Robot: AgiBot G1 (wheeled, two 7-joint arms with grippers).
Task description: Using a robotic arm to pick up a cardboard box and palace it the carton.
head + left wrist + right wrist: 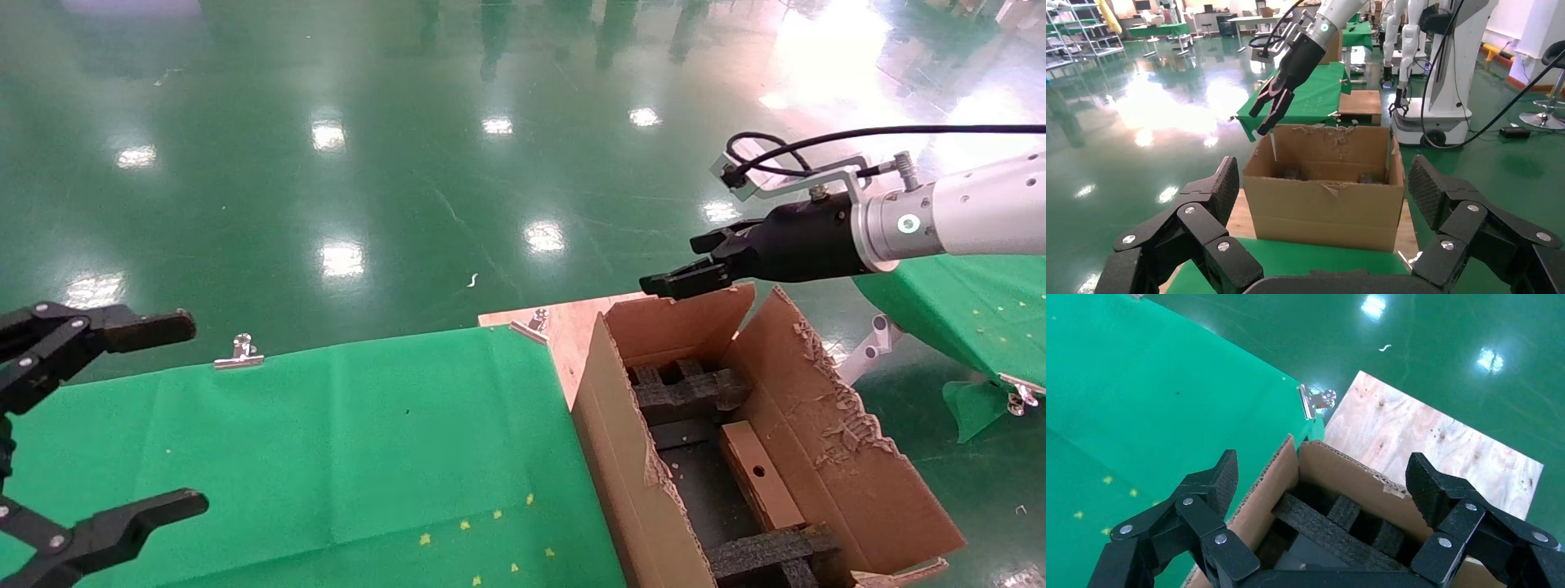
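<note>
The carton (825,441) stands open at the right of the green table, with torn flaps and black foam inserts (686,392) inside. The small cardboard box (760,478), with a round hole, lies inside the carton along its right wall. My right gripper (678,263), on the white arm, is open and empty above the carton's far end. In the right wrist view its fingers (1220,478) straddle the carton's far corner (1340,471) and foam (1327,523); the small box does not show there. My left gripper (192,415) is open and empty, parked at the far left. In the left wrist view it (1326,184) faces the carton (1324,208).
A green cloth (327,449) covers the table, held by metal clips (239,353). A plywood board (572,327) lies under the carton's far end. A second green-covered table (981,310) is at the right. Other robots (1438,61) stand beyond the carton.
</note>
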